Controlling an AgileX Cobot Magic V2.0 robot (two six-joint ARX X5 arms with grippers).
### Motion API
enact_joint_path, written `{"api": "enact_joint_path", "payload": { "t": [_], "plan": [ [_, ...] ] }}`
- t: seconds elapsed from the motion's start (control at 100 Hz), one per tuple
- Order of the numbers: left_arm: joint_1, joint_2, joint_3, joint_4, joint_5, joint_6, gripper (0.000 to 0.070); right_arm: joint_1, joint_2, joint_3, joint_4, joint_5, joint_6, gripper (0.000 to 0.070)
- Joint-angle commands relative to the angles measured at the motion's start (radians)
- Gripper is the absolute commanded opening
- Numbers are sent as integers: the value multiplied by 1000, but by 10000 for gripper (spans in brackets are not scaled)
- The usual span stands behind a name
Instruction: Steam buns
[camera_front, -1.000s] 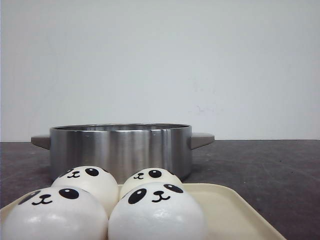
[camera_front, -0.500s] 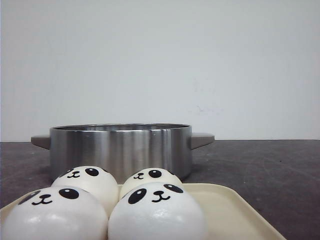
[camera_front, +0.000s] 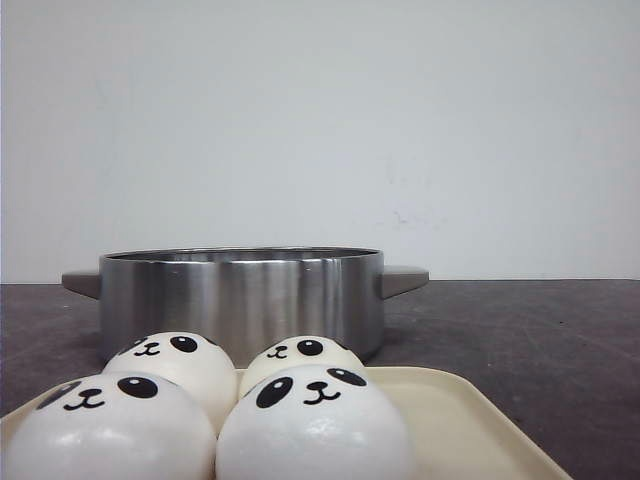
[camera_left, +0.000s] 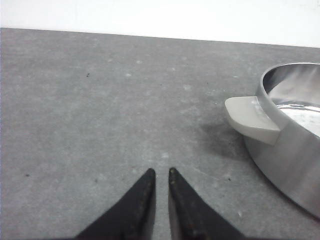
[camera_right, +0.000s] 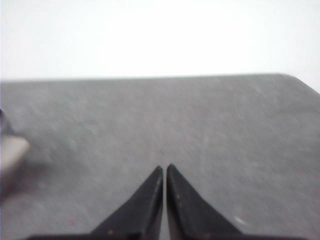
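Several white panda-faced buns sit together on a cream tray (camera_front: 470, 425) close to the front camera: two near ones (camera_front: 105, 430) (camera_front: 315, 425) and two behind them (camera_front: 175, 360) (camera_front: 300, 355). A steel pot (camera_front: 240, 295) with grey side handles stands just behind the tray. My left gripper (camera_left: 160, 172) is shut and empty over bare table, with the pot (camera_left: 295, 145) and one handle (camera_left: 250, 120) beside it. My right gripper (camera_right: 165, 167) is shut and empty over bare table. Neither gripper shows in the front view.
The table is dark grey (camera_front: 540, 330) with a white wall behind. A blurred pale shape, possibly the pot's other handle (camera_right: 10, 155), sits at the edge of the right wrist view. The table's far corner shows in the right wrist view (camera_right: 295, 80).
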Motion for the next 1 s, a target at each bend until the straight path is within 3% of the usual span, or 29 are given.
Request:
{"api": "enact_joint_path", "payload": {
  "t": [0.0,0.23,0.33,0.44,0.56,0.72,0.86,0.99],
  "plan": [
    [0,0,-16,-6,29,-109,0,3,-1,-2,43,-33,98,6],
    [0,0,-16,-8,43,-243,0,3,-1,-1,109,-93,247,6],
    [0,0,-10,-11,64,-316,0,3,-1,6,109,-172,299,6],
    [0,0,22,-13,130,-378,0,3,-1,51,103,-265,349,5],
    [0,0,95,-19,212,-396,4,3,1,168,10,-297,370,4],
    [-1,30,272,-40,217,-395,4,3,73,410,-229,-300,243,4],
    [-2,145,474,-84,220,-393,5,3,179,628,-350,-299,111,4],
    [-15,290,669,-154,266,-317,5,2,268,809,-435,-288,47,4]
  ]
}}
